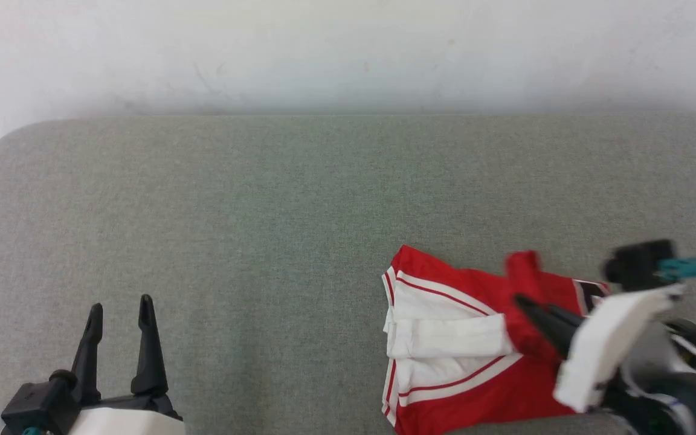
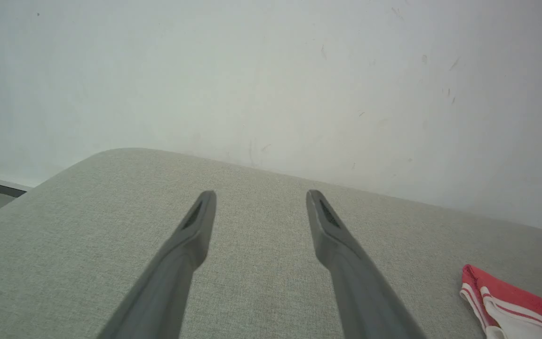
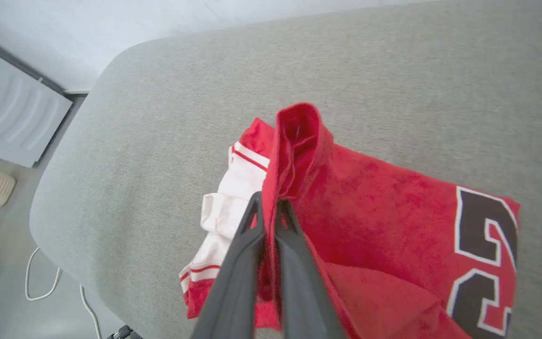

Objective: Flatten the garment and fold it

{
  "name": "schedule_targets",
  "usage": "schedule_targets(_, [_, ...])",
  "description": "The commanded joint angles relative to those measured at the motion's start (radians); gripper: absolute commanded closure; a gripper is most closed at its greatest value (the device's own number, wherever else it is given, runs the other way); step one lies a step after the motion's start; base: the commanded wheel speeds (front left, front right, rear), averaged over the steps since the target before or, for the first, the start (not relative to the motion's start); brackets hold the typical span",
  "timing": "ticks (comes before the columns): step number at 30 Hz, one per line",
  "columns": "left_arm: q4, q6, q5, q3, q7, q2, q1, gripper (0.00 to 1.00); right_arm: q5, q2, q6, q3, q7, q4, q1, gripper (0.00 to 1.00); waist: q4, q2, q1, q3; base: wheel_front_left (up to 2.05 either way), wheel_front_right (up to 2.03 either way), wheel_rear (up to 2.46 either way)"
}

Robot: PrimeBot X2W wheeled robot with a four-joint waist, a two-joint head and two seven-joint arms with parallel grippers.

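My right gripper [image 3: 269,203] pinches a raised fold of the shirt [image 3: 374,212], so I should carry it across slowly, left gripper [image 1: 120,303] open well left of it.

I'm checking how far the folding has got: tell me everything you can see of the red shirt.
The garment is a red shirt of thin, slightly shiny fabric with white sleeves, red-and-white striped trim and black, white-outlined print. It lies partly folded in a compact bundle on the grey padded surface, near its front edge at the robot's right, white sleeves at its left end. The right gripper is shut on a red fold, holding it up as a ridge.
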Motion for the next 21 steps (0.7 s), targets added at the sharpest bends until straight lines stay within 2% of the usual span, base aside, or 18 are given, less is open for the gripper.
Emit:
schedule_targets(1, [-0.001,-0.002,0.002,-0.004,0.004,-0.004,0.005,0.0,0.004,0.004,-0.001,0.032,0.005,-0.011,-0.022,1.0,0.004,0.0,0.0001,0.005,0.0,0.0,0.0])
schedule_targets(6, [0.004,-0.007,-0.006,-0.013,0.004,-0.009,-0.012,0.0,-0.024,0.002,-0.001,0.197,-0.001,0.022,-0.108,1.0,0.017,0.0,0.0001,0.037,0.0,0.0,0.0])
schedule_targets(10, [0.015,-0.014,-0.011,-0.024,0.003,-0.016,-0.038,0.0,-0.082,-0.003,-0.001,0.3,-0.04,0.118,-0.188,1.0,0.035,0.0,0.0001,0.063,0.0,0.0,0.0])
schedule_targets(20, [0.07,-0.033,-0.016,-0.055,0.0,-0.036,-0.097,0.0,-0.183,0.025,-0.001,0.409,-0.106,0.474,-0.285,1.0,0.084,0.0,0.0001,0.085,0.0,0.0,0.0])
schedule_targets(21, [0.076,-0.035,-0.016,-0.057,0.0,-0.038,-0.099,0.0,-0.196,0.027,-0.001,0.416,-0.109,0.501,-0.291,0.86,0.088,0.0,0.0001,0.083,0.0,0.0,0.0])
